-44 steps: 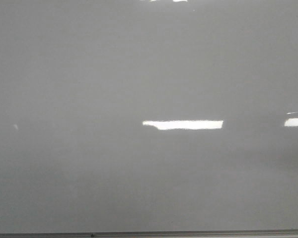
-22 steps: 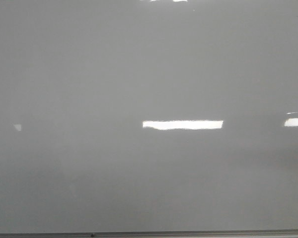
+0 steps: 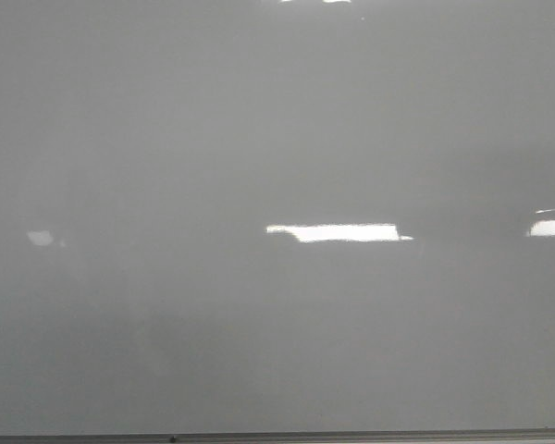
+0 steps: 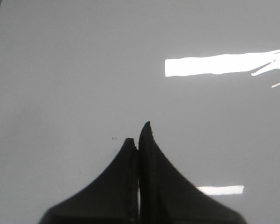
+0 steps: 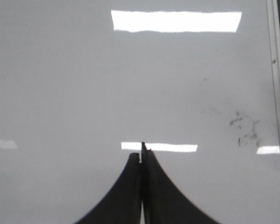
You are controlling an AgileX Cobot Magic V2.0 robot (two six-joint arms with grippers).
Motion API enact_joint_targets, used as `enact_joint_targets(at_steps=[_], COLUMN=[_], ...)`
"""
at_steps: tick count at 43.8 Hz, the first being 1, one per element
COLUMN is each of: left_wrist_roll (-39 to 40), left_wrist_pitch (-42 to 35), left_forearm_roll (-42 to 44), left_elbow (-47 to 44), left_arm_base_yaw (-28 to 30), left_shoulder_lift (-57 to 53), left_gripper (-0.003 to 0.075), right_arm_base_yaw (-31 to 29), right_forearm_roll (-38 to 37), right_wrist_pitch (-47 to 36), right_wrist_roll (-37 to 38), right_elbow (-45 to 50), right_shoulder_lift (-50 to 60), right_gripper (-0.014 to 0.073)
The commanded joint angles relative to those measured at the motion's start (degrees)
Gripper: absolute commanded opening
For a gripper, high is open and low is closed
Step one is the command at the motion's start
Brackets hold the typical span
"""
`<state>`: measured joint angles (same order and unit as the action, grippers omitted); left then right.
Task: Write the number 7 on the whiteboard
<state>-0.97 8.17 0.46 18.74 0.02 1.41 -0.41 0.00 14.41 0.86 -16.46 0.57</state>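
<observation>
Whiteboard (image 3: 277, 139) fills the front view, glossy pale grey, thin metal edge (image 3: 277, 437) along the bottom. No number 7 on it anywhere in any view; board reads as unwritten. Neither arm shows in the front view.

Left gripper (image 4: 139, 135): dark fingers pressed together, nothing visible between them, tips pointing at bare board. Right gripper (image 5: 142, 151): fingers likewise closed, a thin dark sliver at the tips, too small to tell whether it is a pen point. No marker identifiable in either wrist view.

Board lies straight ahead of both closed grippers; which arm is nearer cannot be judged. Contact with the surface cannot be told either.

Surface: bright rectangular light reflections (image 3: 338, 232), not ink. Faint dark smudges (image 5: 245, 128) near the frame edge (image 5: 276, 93) in the right wrist view, scattered specks with no stroke shape.

Judgement: writing not yet begun; a pen tip must first meet the board.
</observation>
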Motion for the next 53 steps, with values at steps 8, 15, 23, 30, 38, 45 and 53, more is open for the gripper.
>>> enact_joint_targets(at_steps=[8,15,23,30,38,45,53], left_wrist_roll=[0.3,0.3,0.3,0.3,0.3,0.3,0.3], left_wrist_pitch=[12.3,17.7,18.1,21.3,22.4,22.6,22.4], left_forearm_roll=[-1.7,-1.8,-2.1,-2.8,-2.8,-2.2,-2.1], left_elbow=[18.4,22.8,22.6,22.4,22.4,22.4,22.4], left_arm_base_yaw=[0.0,0.0,0.0,0.0,0.0,0.0,0.0], left_shoulder_lift=[13.8,21.0,25.9,28.7,31.4,33.9,37.6], left_gripper=[-0.002,-0.002,-0.002,-0.002,-0.002,0.0031,0.0363], right_arm_base_yaw=[-0.4,-0.4,-0.4,-0.4,-0.4,-0.4,-0.4], right_forearm_roll=[-0.4,-0.4,-0.4,-0.4,-0.9,-2.5,-2.6], right_wrist_pitch=[4.7,11.1,13.7,13.6,17.6,19.3,19.5], right_wrist_roll=[-0.1,-0.1,-0.1,-0.1,-0.2,-0.2,-0.2], right_elbow=[-15.7,-21.5,-22.4,-21.6,-21.4,-21.4,-21.4], right_shoulder_lift=[-8.6,-17.0,-23.3,-26.8,-30.5,-32.5,-32.6], right_gripper=[-0.0118,-0.0118,-0.0118,-0.0118,-0.0118,-0.0079,0.0237])
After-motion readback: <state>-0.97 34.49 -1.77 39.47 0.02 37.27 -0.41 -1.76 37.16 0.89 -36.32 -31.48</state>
